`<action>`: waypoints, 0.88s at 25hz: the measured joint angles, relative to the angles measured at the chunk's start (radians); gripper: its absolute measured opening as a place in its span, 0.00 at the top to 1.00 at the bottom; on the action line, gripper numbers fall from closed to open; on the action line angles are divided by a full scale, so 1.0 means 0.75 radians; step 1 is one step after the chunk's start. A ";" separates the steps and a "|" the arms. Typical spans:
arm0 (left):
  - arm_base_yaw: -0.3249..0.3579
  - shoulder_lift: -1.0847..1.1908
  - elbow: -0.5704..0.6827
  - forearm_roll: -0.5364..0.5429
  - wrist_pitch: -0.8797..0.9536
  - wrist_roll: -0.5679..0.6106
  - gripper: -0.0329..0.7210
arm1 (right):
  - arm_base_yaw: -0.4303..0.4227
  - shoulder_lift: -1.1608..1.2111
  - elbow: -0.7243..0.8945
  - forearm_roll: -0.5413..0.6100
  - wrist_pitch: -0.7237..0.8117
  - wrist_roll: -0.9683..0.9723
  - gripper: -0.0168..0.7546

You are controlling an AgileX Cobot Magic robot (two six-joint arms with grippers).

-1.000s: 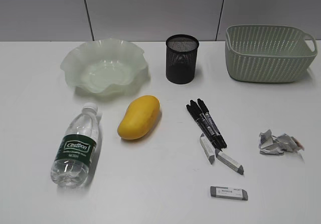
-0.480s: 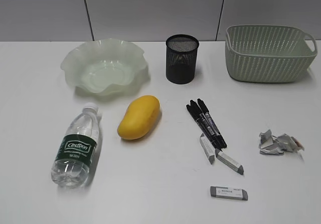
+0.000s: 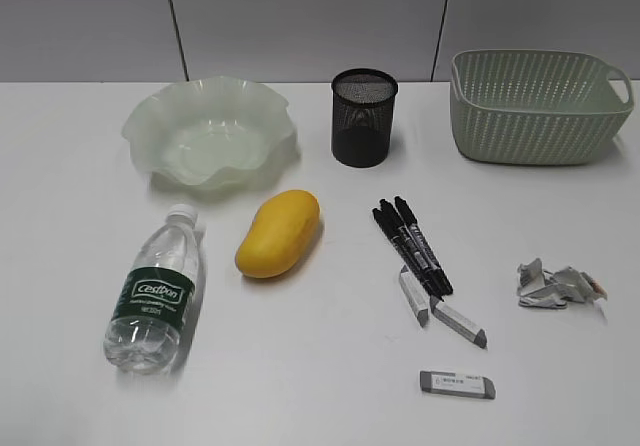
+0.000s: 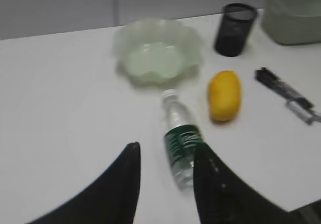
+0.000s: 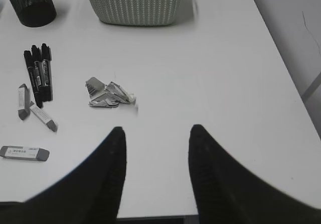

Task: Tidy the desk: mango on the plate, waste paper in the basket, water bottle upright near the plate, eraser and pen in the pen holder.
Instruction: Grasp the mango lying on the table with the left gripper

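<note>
Neither arm shows in the exterior view; each gripper appears only in its own wrist view, cut off by the lower frame edge. The left wrist view is blurred. Left gripper [image 4: 165, 156]: fingers part open, holding nothing, above the desk [image 3: 80, 216] with the bottle's base between the tips in that view. Right gripper [image 5: 157, 136]: fingers about half open, empty, above bare desk toward the front right edge.

Plate [image 3: 207, 131]: pale green, ruffled rim, back left. Holder [image 3: 364, 117]: black mesh, upright, back centre. Basket [image 3: 540, 106]: sage green, back right corner, its right handle touching the frame edge.

Bottle [image 3: 155, 291]: lying on its side, cap toward the plate, front left. Mango [image 3: 277, 232]: yellow-orange, on the desk just in front of the plate. Pens [image 3: 412, 244]: three black, side by side, centre. Three grey erasers [image 3: 457, 384] lie in front of them. Paper [image 3: 555, 285]: crumpled grey-white wad, near the right edge.
</note>
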 joint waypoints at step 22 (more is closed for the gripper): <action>-0.775 2.346 -1.001 0.033 -0.368 0.003 0.10 | 0.000 0.000 0.000 0.000 0.000 0.000 0.54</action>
